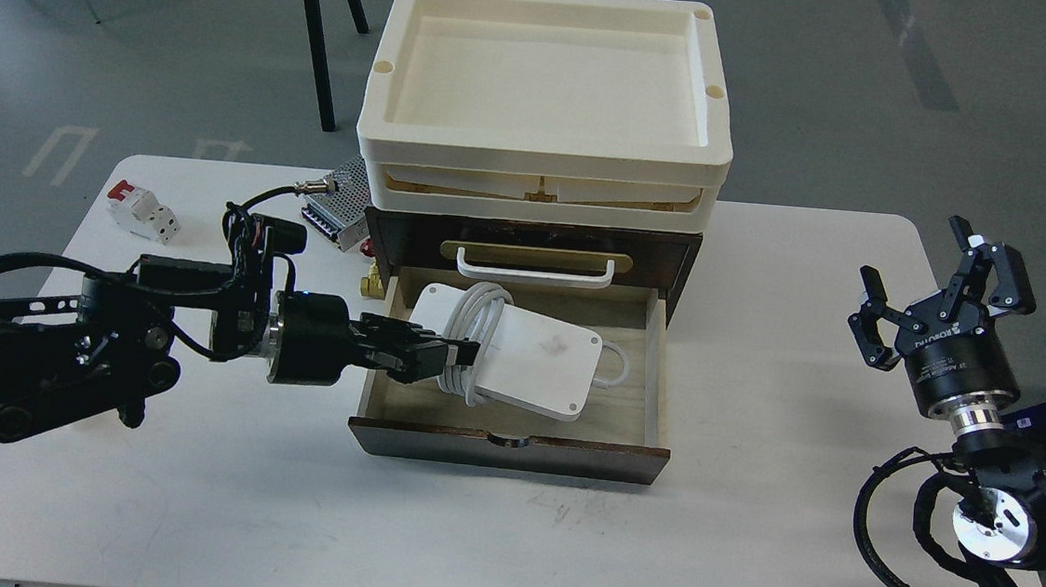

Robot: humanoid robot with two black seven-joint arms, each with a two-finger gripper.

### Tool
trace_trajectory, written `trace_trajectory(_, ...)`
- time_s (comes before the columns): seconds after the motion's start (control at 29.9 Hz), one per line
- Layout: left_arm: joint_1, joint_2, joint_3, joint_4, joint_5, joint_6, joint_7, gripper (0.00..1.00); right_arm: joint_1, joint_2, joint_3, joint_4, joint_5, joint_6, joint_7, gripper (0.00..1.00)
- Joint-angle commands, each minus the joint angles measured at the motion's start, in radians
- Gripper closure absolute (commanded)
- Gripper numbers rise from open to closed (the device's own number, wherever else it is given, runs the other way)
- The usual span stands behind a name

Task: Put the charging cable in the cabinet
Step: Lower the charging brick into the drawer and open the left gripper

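The charging cable (527,357), a flat white brick with white cord wound round its middle and a loop at its right end, is held over the open drawer of the cabinet (511,447). The cabinet is dark brown with a pale wood drawer, a white handle (534,271) and cream trays (548,99) stacked on top. My left gripper (462,352) reaches in from the left and is shut on the wound cord of the cable. My right gripper (940,275) is open and empty, raised over the table's right edge.
A white-and-red breaker block (143,210) lies at the table's back left. A perforated metal power supply box (336,199) sits left of the cabinet, with a small brass part (374,282) beside the drawer. The white table (504,535) ends beneath the right gripper.
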Motion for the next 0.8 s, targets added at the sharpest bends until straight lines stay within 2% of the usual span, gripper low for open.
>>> trace_trajectory(0.0, 0.014, -0.055, -0.001, 0.066, 0.0, 0.001, 0.0, 1.0, 0.0, 0.0, 0.001, 0.002, 0.0, 0.0, 0.0, 0.01)
trace_trajectory(0.54, 0.061, -0.26, 0.001, 0.306, 0.002, 0.004, 0.0, 1.0, 0.0, 0.0, 0.001, 0.0, 0.0, 0.0, 0.0, 0.0)
trace_trajectory(0.74, 0.066, -0.271, -0.001, 0.31, -0.006, 0.004, 0.0, 0.91, 0.0, 0.0, 0.001, 0.0, 0.0, 0.002, 0.0, 0.0)
trace_trajectory(0.77, 0.068, -0.273, -0.002, 0.31, -0.009, 0.005, 0.0, 0.85, 0.0, 0.0, 0.001, 0.002, 0.0, 0.002, 0.0, 0.0)
